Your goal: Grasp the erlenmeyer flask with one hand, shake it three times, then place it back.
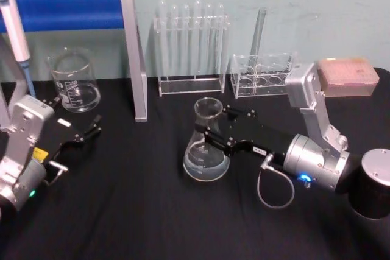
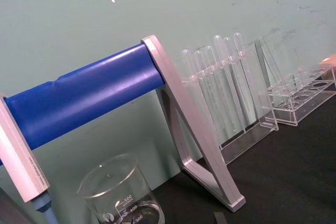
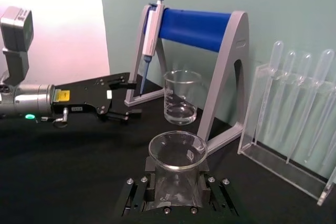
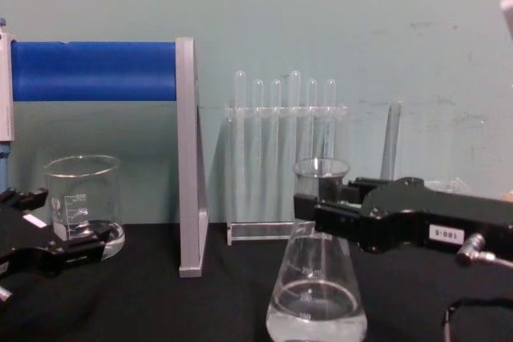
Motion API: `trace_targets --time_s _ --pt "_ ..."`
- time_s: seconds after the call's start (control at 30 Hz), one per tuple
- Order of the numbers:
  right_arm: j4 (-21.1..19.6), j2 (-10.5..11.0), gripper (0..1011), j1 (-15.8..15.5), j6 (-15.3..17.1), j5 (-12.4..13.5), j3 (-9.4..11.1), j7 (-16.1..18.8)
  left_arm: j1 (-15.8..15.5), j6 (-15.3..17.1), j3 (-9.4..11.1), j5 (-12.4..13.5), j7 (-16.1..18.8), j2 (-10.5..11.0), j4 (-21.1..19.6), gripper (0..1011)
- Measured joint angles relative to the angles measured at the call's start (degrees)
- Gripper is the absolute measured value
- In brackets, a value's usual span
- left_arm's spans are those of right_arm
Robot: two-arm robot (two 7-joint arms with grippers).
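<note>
The erlenmeyer flask (image 1: 206,156) is clear glass with a little clear liquid in its wide base. It is held upright above the black table (image 1: 134,211), near the middle. My right gripper (image 1: 213,125) reaches in from the right and is shut on the flask's neck, one finger on each side. The right wrist view looks down at the flask's rim (image 3: 177,150) held between the black fingers (image 3: 135,195). In the chest view the flask (image 4: 317,294) shows with the right gripper (image 4: 321,198) at its neck. My left gripper (image 1: 85,133) rests open at the table's left, apart from the flask.
A glass beaker (image 1: 74,80) stands at the back left beside a grey stand with a blue bar (image 1: 73,9) holding a pipette (image 3: 151,24). Behind the flask are a rack of test tubes (image 1: 190,47) and a lower clear rack (image 1: 262,74). The black cylinder (image 1: 373,184) at the right edge is part of my right arm.
</note>
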Motion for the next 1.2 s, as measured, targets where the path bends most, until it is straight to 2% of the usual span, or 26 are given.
trace_targets --time_s 0.57,1.2 --pt "3.62 -0.72 452 0.78 -1.71 -0.49 -1.43 1.92 0.00 0.00 0.00 0.00 0.00 0.00 0.00 1001" --pt "4.84 -1.03 452 1.04 -2.14 -1.00 -1.71 2.29 0.00 0.00 0.00 0.00 0.00 0.00 0.00 1001"
